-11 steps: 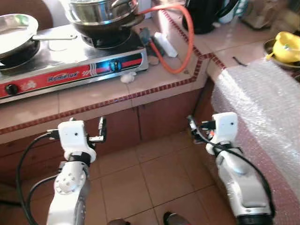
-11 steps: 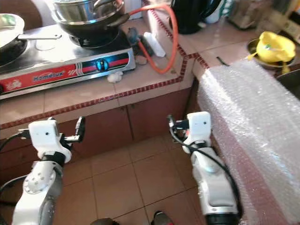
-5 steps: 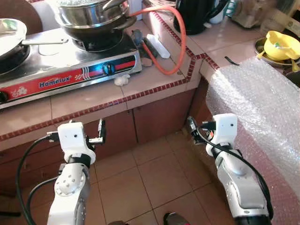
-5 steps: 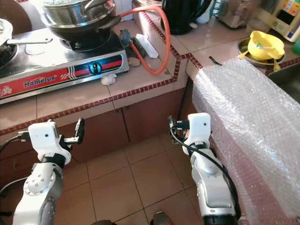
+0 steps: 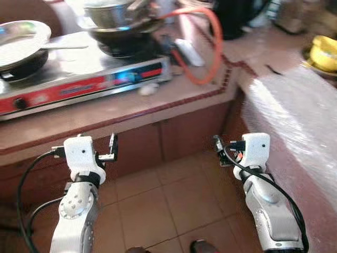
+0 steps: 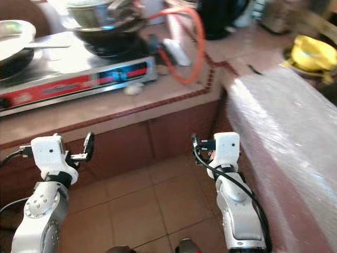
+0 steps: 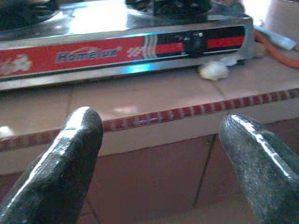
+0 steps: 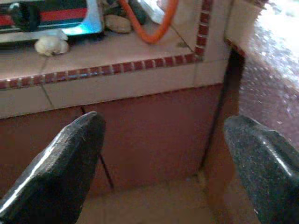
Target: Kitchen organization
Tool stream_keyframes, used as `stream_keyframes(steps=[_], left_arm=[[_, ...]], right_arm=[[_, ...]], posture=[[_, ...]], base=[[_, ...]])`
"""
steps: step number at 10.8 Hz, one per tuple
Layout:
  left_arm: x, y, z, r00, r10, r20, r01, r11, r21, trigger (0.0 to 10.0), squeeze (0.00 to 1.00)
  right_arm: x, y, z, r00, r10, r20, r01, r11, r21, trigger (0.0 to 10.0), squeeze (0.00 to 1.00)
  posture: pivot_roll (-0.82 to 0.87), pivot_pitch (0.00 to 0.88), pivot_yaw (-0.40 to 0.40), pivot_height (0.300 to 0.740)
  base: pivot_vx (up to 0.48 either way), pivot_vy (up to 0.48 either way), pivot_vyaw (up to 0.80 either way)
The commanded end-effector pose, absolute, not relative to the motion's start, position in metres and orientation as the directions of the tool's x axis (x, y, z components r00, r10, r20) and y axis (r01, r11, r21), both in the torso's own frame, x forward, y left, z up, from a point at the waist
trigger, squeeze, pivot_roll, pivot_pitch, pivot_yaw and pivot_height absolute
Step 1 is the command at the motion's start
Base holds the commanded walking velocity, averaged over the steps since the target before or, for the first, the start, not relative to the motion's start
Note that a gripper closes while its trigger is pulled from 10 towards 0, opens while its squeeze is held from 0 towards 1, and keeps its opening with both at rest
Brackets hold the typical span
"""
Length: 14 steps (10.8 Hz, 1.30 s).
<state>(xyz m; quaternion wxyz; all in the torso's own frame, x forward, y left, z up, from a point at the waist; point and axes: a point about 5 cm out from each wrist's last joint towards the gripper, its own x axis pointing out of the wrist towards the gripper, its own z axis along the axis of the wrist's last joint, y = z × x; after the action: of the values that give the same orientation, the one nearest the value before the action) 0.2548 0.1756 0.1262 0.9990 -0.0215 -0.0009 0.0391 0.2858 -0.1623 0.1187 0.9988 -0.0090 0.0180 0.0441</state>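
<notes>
A tiled kitchen counter [image 5: 174, 103] runs across the scene in front of the robot and turns a corner toward its right, where the worktop is covered in bubble wrap [image 5: 295, 121]. On the counter sits a two-burner gas stove [image 5: 79, 79], its long axis lying along the counter edge from the robot's left to its right, with the red front panel and black knobs facing the robot. A shallow steel pan [image 5: 18, 42] rests on the left burner with its handle pointing right toward a steel pot [image 5: 113, 16] on the right burner. An orange gas hose [image 5: 208, 47] loops over the counter just right of the stove, and a small pale lump [image 7: 213, 70], too blurred to identify, lies on the tiles just before the stove's right front corner. Farther back stands a black kettle [image 5: 239, 18], and a yellow object in a dish [image 5: 322, 52] sits near the far right edge. Both arms are raised below counter height, in front of the brown cabinet doors [image 5: 184, 132] and above the tiled floor [image 5: 152, 211]. The left gripper [image 7: 161, 154] points at the stove's front, its fingers spread wide with nothing between them. The right gripper [image 8: 163, 163] faces the cabinet near the counter's corner, likewise spread apart and empty.
</notes>
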Motion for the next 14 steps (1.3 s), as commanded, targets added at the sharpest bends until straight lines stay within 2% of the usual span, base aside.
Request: stream_keyframes(steps=[1, 7, 10, 13, 14], left_arm=[[0.251, 0.178, 0.127, 0.997, 0.083, -0.005, -0.083, 0.996, -0.045, 10.0, 0.00], [0.253, 0.181, 0.127, 0.997, 0.076, -0.020, -0.077, 0.997, -0.030, 10.0, 0.00], [0.254, 0.176, 0.129, 1.000, 0.022, -0.006, -0.022, 0.999, -0.026, 10.0, 0.00], [0.257, 0.172, 0.134, 1.000, -0.006, 0.014, 0.007, 1.000, -0.023, 10.0, 0.00], [0.257, 0.169, 0.137, 1.000, -0.010, 0.023, 0.009, 1.000, 0.022, 10.0, 0.00]], right_arm=[[0.284, -0.161, 0.122, 0.995, 0.098, -0.022, -0.098, 0.995, -0.015, 10.0, 0.00], [0.288, -0.162, 0.126, 0.995, 0.100, -0.013, -0.100, 0.995, -0.026, 10.0, 0.00], [0.287, -0.162, 0.125, 0.996, 0.093, -0.014, -0.094, 0.995, -0.032, 10.0, 0.00], [0.287, -0.161, 0.125, 0.996, 0.087, -0.012, -0.087, 0.996, -0.030, 10.0, 0.00], [0.286, -0.159, 0.126, 0.996, 0.092, -0.004, -0.092, 0.995, -0.032, 10.0, 0.00]], posture=[[-0.11, 0.195, 0.088, 0.740], [-0.11, 0.200, 0.081, 0.740], [-0.12, 0.202, 0.087, 0.740], [-0.12, 0.195, 0.103, 0.740], [-0.12, 0.195, 0.102, 0.740]], base=[[0.000, 0.277, 0.00], [0.000, 0.457, 0.00], [0.000, 0.000, 0.00], [0.000, 0.000, -0.80], [0.000, 0.000, -0.80]])
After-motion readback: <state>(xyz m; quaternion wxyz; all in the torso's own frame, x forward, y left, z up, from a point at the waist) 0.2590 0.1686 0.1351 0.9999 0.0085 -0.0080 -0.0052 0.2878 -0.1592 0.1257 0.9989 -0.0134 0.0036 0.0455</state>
